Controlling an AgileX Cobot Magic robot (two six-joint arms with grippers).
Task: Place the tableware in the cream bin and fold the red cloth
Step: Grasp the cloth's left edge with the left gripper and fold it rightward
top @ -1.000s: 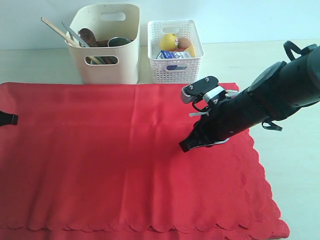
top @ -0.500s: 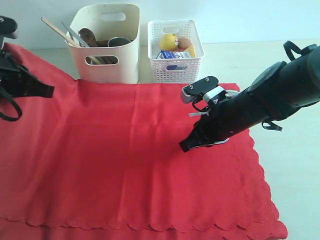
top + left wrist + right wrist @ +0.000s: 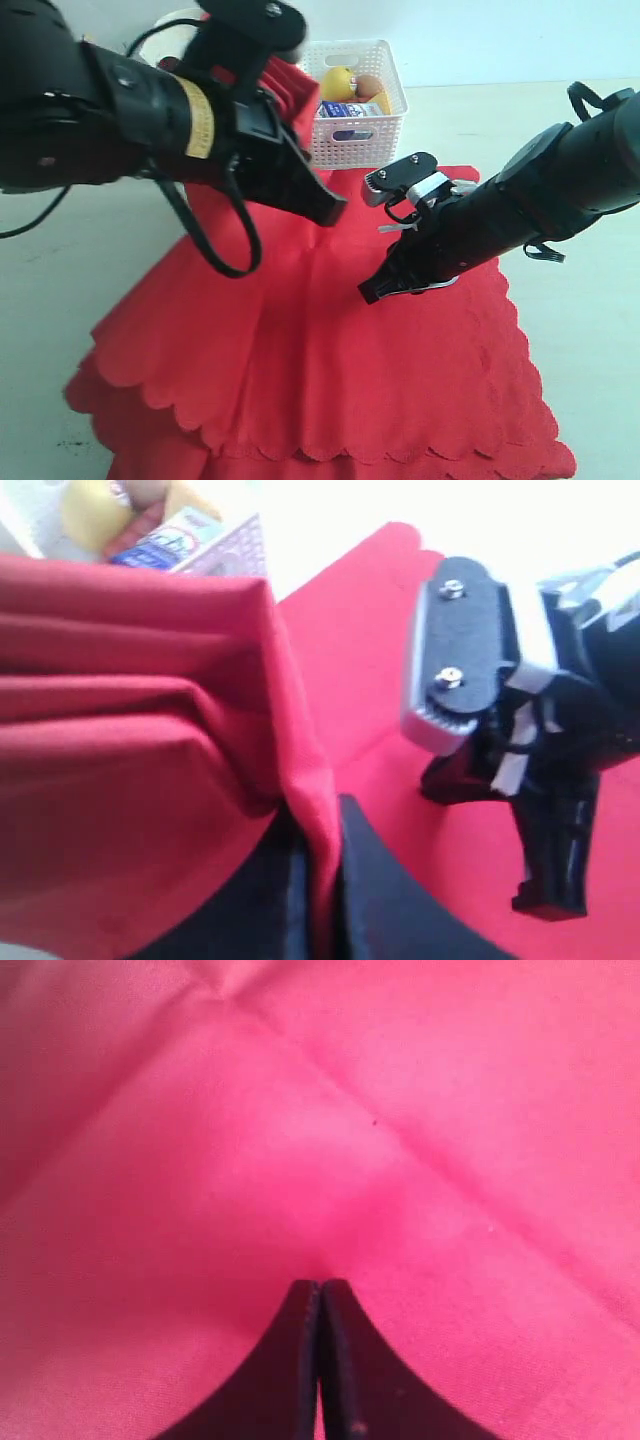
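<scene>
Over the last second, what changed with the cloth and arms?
The left gripper, shut on the red cloth at its left edge, swung in, lifting it up and across toward the middle. The right gripper stayed shut and still; the white basket unmoved.

White lattice basket point(image 3: 352, 143), lemon point(image 3: 338, 80), milk carton point(image 3: 343, 110)

The left pincer point(image 3: 328, 205), a second ago at the far left edge, now hangs mid-scene with the red cloth point(image 3: 330, 380) nipped in it. The cloth's left half is lifted off the bench point(image 3: 50, 300), baring it there.
</scene>
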